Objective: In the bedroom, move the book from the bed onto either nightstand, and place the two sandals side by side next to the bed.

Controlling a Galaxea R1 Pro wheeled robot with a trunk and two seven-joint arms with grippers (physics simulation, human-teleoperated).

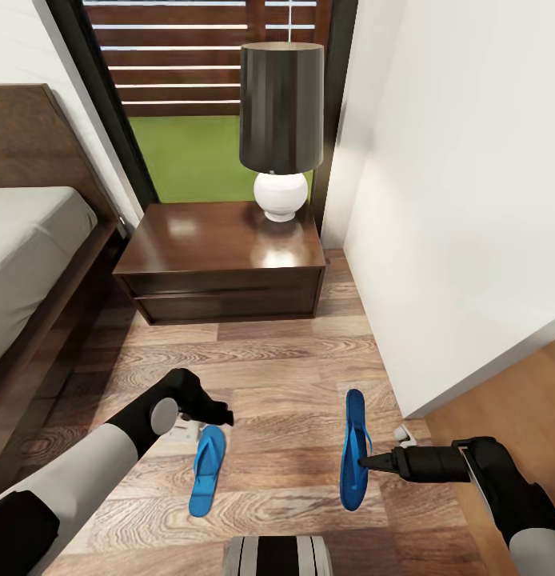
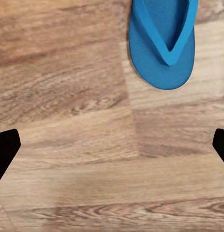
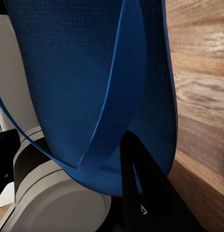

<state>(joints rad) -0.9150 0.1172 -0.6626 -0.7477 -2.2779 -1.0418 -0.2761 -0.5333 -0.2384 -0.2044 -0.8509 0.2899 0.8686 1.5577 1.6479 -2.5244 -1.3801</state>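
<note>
- The right tool [image 1: 364, 462] is clamped on one blue sandal [image 1: 354, 450], gripping it at its side edge; this sandal is tilted up on edge over the wood floor [image 1: 277, 376].
- In the right wrist view the held sandal [image 3: 92, 87] is very close, with a dark finger [image 3: 141, 193] against its sole near the strap.
- The left tool [image 1: 221, 416] stands apart, holding nothing, just beside the toe end of the other sandal [image 1: 207, 470], which lies flat on the floor.
- In the left wrist view this flat sandal [image 2: 162, 43] lies beyond the two separated fingertips [image 2: 5, 147].
- The two sandals are apart from each other, roughly parallel.
- The nightstand [image 1: 221, 264] carries a lamp [image 1: 281, 120]; the bed [image 1: 29, 240] is left of it.
</note>
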